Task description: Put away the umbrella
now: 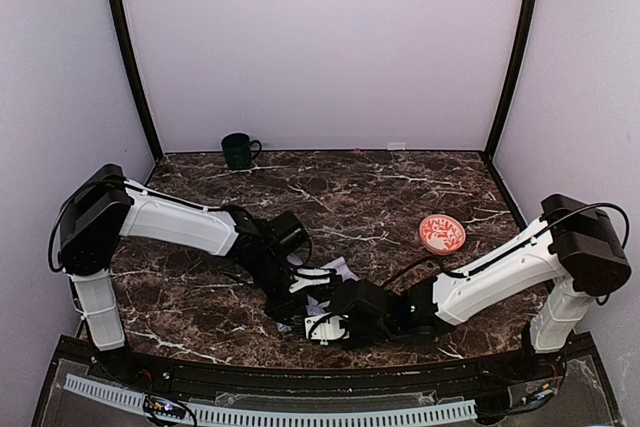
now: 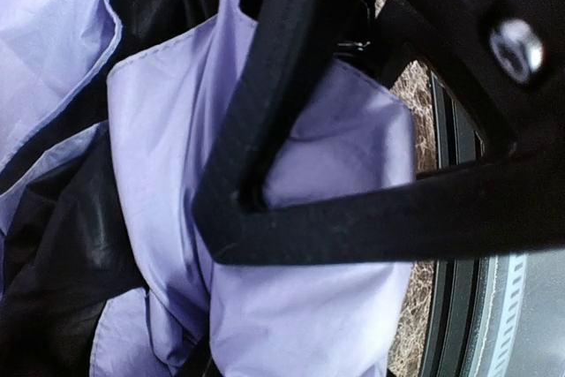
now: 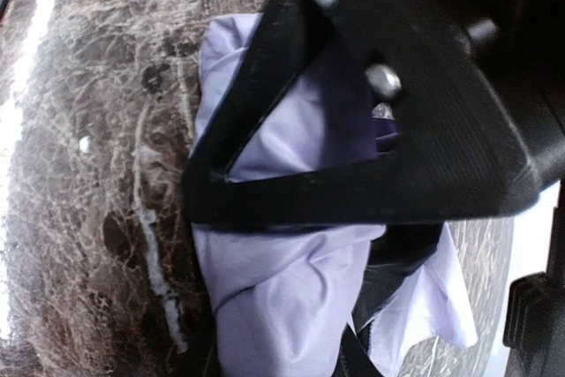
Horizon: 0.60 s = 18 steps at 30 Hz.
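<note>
Jaws of the left gripper [image 1: 312, 285] stand partly closed, a fold of the umbrella [image 2: 159, 174] bunched against its finger [image 2: 274, 86]. It seems to pinch the canopy so that the loose fabric holds together. Whether the right gripper [image 1: 326, 325] has clamped or merely presses cannot be told; it lies across a lavender bundle. Both meet over the umbrella, crumpled on the table [image 1: 400, 197] near its front edge, likely so one steadies while the other folds.
</note>
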Tool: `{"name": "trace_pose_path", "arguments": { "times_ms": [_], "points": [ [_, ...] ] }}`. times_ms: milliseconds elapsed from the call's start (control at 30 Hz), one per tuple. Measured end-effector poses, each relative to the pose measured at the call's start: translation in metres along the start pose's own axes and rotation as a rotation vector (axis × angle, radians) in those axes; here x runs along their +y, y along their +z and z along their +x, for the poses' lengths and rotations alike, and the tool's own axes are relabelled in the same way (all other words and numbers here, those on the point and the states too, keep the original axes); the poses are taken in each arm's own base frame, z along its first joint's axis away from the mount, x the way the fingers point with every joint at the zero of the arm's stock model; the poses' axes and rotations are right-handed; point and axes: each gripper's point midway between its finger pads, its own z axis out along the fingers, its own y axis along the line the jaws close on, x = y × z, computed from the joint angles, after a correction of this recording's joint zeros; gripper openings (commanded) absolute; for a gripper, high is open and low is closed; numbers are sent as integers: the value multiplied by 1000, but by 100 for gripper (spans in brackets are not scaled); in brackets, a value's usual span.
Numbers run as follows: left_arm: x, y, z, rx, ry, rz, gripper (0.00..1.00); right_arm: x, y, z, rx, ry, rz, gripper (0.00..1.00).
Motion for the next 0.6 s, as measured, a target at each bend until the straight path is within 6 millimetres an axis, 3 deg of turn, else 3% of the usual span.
{"name": "trace_pose_path", "arguments": {
  "times_ms": [67,133,233,433,600],
  "points": [
    [0,-1,0,0,-3,1,59,2,0,-1,-3,19,-14,11],
    [-1,-4,1,-3,-33,14,95,4,0,-1,-8,30,-33,8],
    [-5,-15,0,-28,-85,35,99,5,1,-4,-24,41,-44,3],
    [16,-58,14,-91,-225,-131,99,1,3,-9,-47,152,-78,0],
    [26,-124,11,-272,-265,-396,99,0,2,-9,-72,245,-146,0]
  ]
}}
